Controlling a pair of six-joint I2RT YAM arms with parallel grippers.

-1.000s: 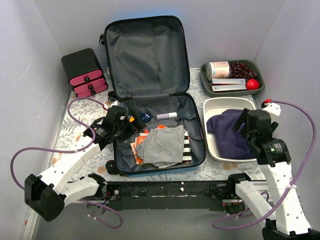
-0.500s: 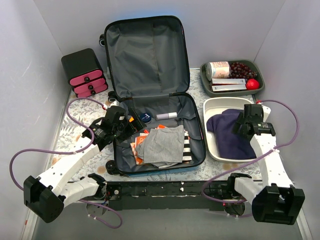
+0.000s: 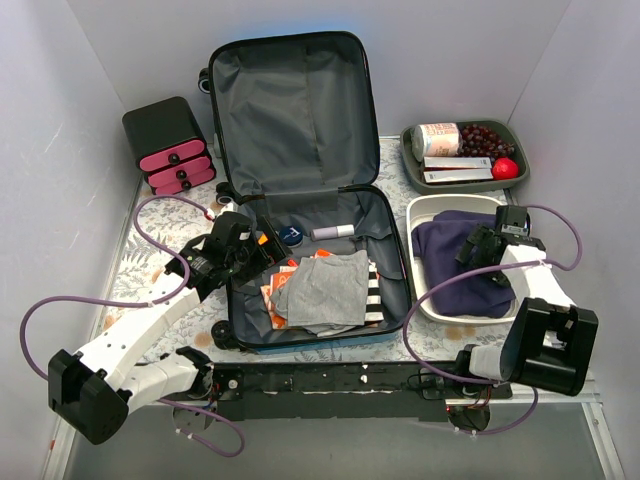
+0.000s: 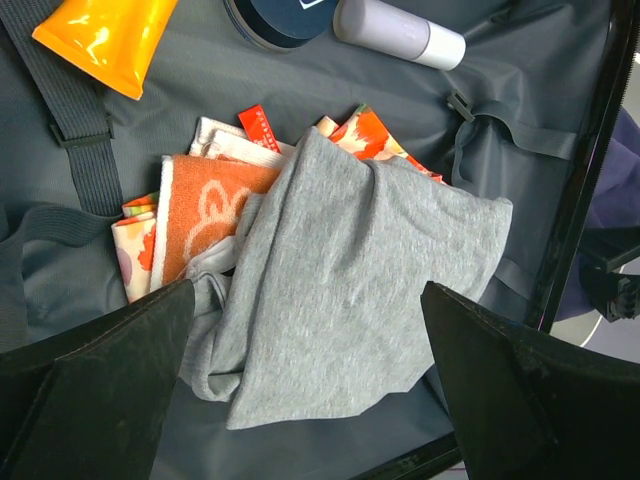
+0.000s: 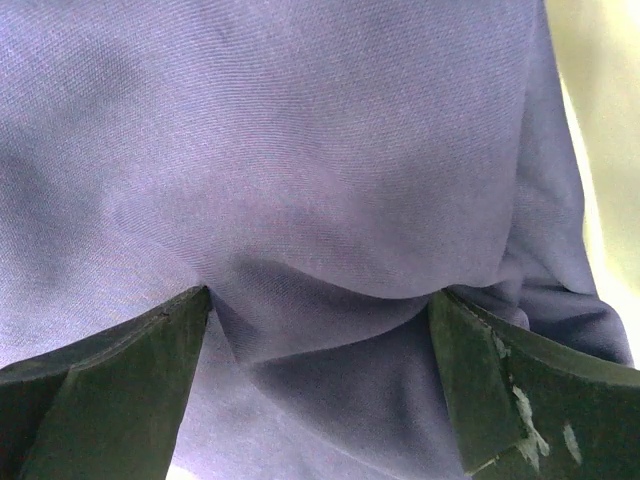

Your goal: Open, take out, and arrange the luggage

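Right gripper (image 3: 478,250) and left gripper (image 3: 250,255): both jaws spread wide, nothing held.
You see one bright-blue hard-shell suitcase (image 3: 290,110) open mid-table, its base holding one grey garment (image 4: 350,290), one orange towel (image 4: 205,210), one striped cloth (image 3: 373,295), one orange tube (image 4: 105,35), one round dark tin (image 3: 291,234) and one pale cylinder (image 4: 400,30). One white oblong tub (image 3: 450,203) holds one navy cloth (image 5: 300,130). One grey-green tray (image 3: 408,155) holds one white canister (image 3: 436,139), dark grapes (image 3: 485,138) and one red ball (image 3: 506,168).

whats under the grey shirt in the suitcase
An orange towel and an orange patterned cloth poke out from under the grey shirt; a striped piece shows at the opposite edge. Anything else beneath is covered.
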